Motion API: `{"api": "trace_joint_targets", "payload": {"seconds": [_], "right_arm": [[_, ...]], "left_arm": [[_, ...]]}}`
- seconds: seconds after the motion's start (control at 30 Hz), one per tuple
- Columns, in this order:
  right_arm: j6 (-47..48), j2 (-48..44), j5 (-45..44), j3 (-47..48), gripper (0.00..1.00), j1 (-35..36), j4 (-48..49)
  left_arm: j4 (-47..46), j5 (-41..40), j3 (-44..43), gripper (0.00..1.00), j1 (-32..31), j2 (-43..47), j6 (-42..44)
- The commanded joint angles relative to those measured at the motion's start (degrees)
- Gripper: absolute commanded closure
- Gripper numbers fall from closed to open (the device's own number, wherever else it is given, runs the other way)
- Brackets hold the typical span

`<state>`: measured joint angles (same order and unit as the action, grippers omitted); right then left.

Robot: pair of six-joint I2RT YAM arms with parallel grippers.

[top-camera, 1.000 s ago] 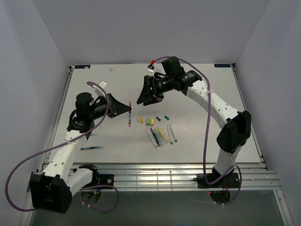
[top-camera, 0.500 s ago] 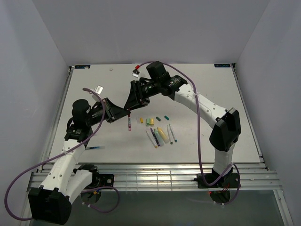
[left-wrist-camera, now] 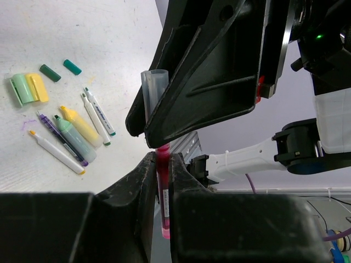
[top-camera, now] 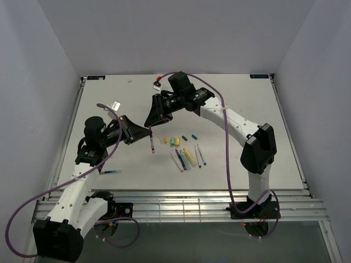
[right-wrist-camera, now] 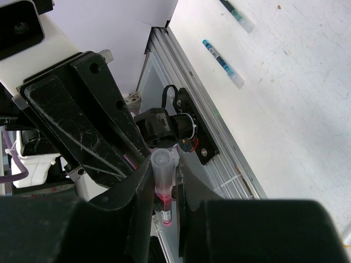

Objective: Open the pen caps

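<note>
A red pen point(top-camera: 152, 141) hangs above the table between my two arms. My left gripper point(left-wrist-camera: 163, 164) is shut on its red barrel point(left-wrist-camera: 163, 189). My right gripper point(right-wrist-camera: 164, 176) comes in from the opposite side and is shut on the pen's translucent cap point(right-wrist-camera: 164, 164); that cap point(left-wrist-camera: 153, 90) shows pale against the right gripper's black fingers point(left-wrist-camera: 208, 71). The cap still sits on the barrel. Loose pen caps lie on the table: pale green point(left-wrist-camera: 22, 89), yellow point(left-wrist-camera: 37, 86) and two dark teal ones point(left-wrist-camera: 50, 73).
Several uncapped pens and highlighters point(top-camera: 186, 158) lie in a cluster just below the caps. A blue pen point(top-camera: 108, 172) lies at the front left, near the table's metal front rail point(top-camera: 181, 205). Grey walls enclose the table on three sides.
My right gripper swung left to the red pen and shut on its cap. My left arm shifted a little with the pen, its grip unchanged.
</note>
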<state>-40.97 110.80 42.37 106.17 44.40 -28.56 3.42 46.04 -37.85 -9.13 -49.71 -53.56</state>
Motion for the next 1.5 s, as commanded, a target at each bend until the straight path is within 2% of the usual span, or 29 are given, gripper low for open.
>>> {"api": "trace_joint_targets", "payload": {"seconds": [0.0,0.1,0.2,0.37,0.6,0.63,0.8,0.87,1.03,1.17,1.37,1.47], "right_arm": [[1.2,0.7,-3.2,1.9,0.92,0.3,0.1],[1.0,-0.1,-4.0,1.7,0.92,0.2,0.3],[-0.8,0.2,-3.5,1.8,0.92,-0.1,0.3],[-4.0,1.5,-2.4,4.4,0.92,-0.2,1.0],[-5.8,3.4,-2.7,7.2,0.92,-0.2,0.9],[-5.9,3.6,-2.6,7.4,0.92,-0.2,1.0],[-6.0,4.0,-4.0,8.5,0.92,-0.5,0.9],[-6.1,4.6,-4.7,9.8,0.92,-1.4,0.8],[-5.1,6.4,-8.1,13.0,0.92,-4.2,0.1],[-1.4,9.1,-12.6,17.4,0.92,-4.8,-7.3],[3.4,9.9,-31.7,21.9,0.92,-2.8,-21.7],[4.5,9.7,-31.3,18.3,0.92,-2.6,-21.6]], "left_arm": [[-1.3,3.2,-0.9,0.92,-0.5,0.4,0.8],[-1.0,4.1,-0.7,0.73,-0.4,0.1,1.8],[-0.7,3.9,0.2,0.68,-0.4,1.5,3.4],[-0.7,4.6,1.6,0.63,-0.5,2.3,3.4],[-0.7,6.3,1.9,0.62,-1.2,2.4,3.7],[-0.7,6.3,2.1,0.63,-1.3,2.5,3.6],[-0.6,8.0,3.5,0.93,-1.3,1.9,2.7],[-0.6,8.3,3.9,0.97,-1.5,2.1,2.5],[0.0,8.3,5.1,1.00,-1.4,3.1,2.7],[0.2,7.1,4.5,1.00,-1.4,3.8,4.2],[16.2,-5.4,-4.0,1.00,-1.8,4.4,15.8],[18.6,-8.5,-7.2,1.00,-2.0,2.4,18.1]]}}
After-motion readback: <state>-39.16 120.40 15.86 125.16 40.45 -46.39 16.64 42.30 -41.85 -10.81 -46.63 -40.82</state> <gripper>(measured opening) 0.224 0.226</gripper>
